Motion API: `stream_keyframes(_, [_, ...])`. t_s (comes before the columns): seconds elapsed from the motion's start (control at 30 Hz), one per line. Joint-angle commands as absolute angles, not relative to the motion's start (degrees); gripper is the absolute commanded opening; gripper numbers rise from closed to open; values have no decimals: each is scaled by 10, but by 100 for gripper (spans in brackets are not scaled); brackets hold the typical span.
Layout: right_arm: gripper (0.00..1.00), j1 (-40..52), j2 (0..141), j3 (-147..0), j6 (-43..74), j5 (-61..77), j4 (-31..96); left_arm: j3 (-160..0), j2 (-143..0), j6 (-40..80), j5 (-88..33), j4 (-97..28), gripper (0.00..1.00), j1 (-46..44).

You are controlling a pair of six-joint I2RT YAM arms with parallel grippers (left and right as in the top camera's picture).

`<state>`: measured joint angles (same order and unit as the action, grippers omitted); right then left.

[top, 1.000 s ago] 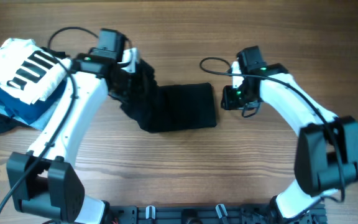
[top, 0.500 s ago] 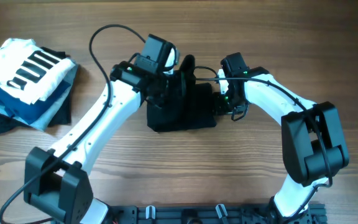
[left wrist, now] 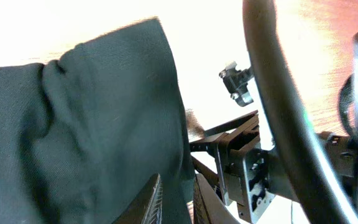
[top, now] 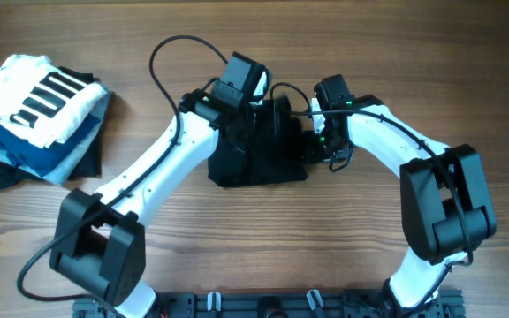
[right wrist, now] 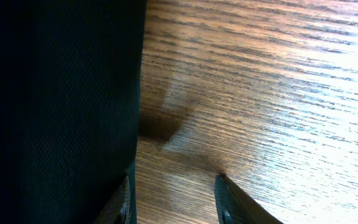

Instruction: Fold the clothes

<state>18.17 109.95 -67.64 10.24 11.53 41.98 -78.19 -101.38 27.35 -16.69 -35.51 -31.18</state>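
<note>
The black shirt (top: 259, 168) lies partly folded at the table's middle. My left gripper (top: 270, 122) is opening to let go of a fold of it above the shirt's right part. In the left wrist view the black cloth (left wrist: 73, 124) runs between the fingers (left wrist: 176, 200). My right gripper (top: 313, 146) is low at the shirt's right edge. In the right wrist view its fingers (right wrist: 173, 196) are open over bare wood, the left finger right beside the cloth edge (right wrist: 55, 93). Collar and logo are hidden.
A stack of clothes sits at the far left: a white garment with black stripes (top: 38, 95) on top of blue folded garments (top: 47, 152). The two arms are close together over the shirt, and the left arm's cable (top: 177, 49) loops above.
My left gripper has carried the shirt's left part rightward over the rest. My right gripper moved left to the shirt's right edge and has stayed there since.
</note>
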Motion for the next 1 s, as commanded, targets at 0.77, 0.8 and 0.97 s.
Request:
stream_keyframes(0.77, [57,186,1152,-798,17,286,485,-767,-1059,272,-97,-416,25,-172])
stream_keyframes(0.8, [54,186,1166,-798,17,286,485,-767,-1065,267,-97,-417,26,-182])
stream_keyframes(0.97, [10,187,1177,-798,17,283,500,-767,-1105,260,-74,-442,27,-205])
